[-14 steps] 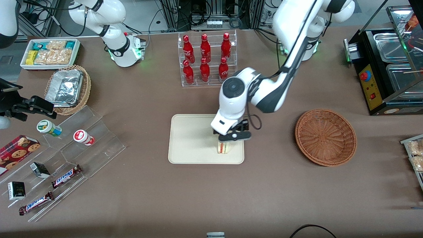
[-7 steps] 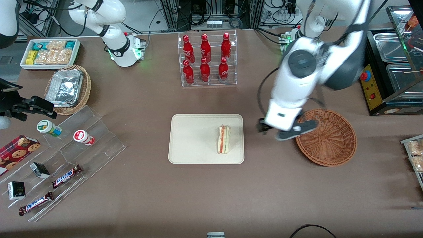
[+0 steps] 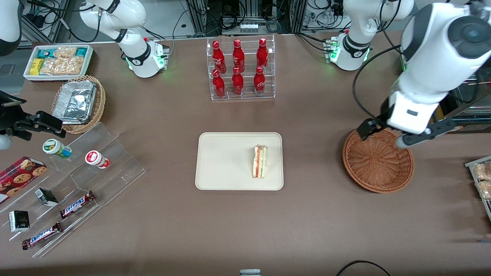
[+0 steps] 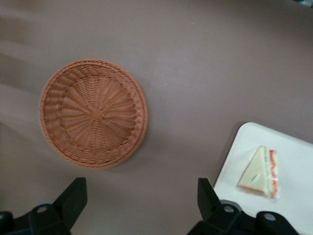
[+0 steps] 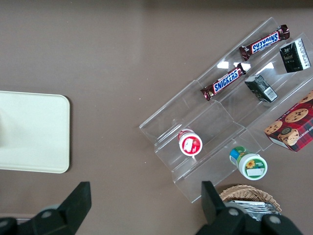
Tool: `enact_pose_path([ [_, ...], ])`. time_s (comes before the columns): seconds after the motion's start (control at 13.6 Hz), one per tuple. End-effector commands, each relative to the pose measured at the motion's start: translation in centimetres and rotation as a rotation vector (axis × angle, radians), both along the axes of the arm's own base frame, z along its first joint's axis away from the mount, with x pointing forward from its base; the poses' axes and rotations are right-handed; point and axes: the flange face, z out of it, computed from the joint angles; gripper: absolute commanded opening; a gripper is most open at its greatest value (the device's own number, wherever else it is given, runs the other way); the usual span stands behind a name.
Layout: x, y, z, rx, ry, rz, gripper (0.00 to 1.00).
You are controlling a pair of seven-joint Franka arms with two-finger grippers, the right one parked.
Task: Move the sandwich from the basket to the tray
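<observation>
The sandwich lies on the cream tray, near the tray's edge that faces the basket, with its red and green filling showing. The reddish-brown wicker basket stands empty toward the working arm's end of the table. My gripper hangs open and empty, high above the basket's rim farthest from the front camera. In the left wrist view the gripper is spread wide over bare table between the basket and the tray, where the sandwich rests.
A clear rack of red bottles stands farther from the front camera than the tray. Toward the parked arm's end are a stepped acrylic shelf with snacks, a tan basket with foil trays and a white snack bin. A black machine sits beside the brown basket.
My gripper rose from the sandwich on the tray and swung away toward the working arm's end, ending above the basket. The sandwich stays on the tray.
</observation>
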Motion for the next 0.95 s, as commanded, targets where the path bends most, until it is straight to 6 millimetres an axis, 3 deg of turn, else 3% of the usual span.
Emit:
enact_pose_path([
  [0.0,-2.0,3.8,1.0,-0.049,0.049,-0.066,1.0],
  [0.22,-3.9,7.5,3.5,-0.061,0.049,-0.076,1.0],
  [0.44,-4.5,10.1,4.1,-0.059,0.075,-0.06,1.0],
  [0.88,-4.1,9.3,4.2,-0.062,0.069,-0.16,1.0],
])
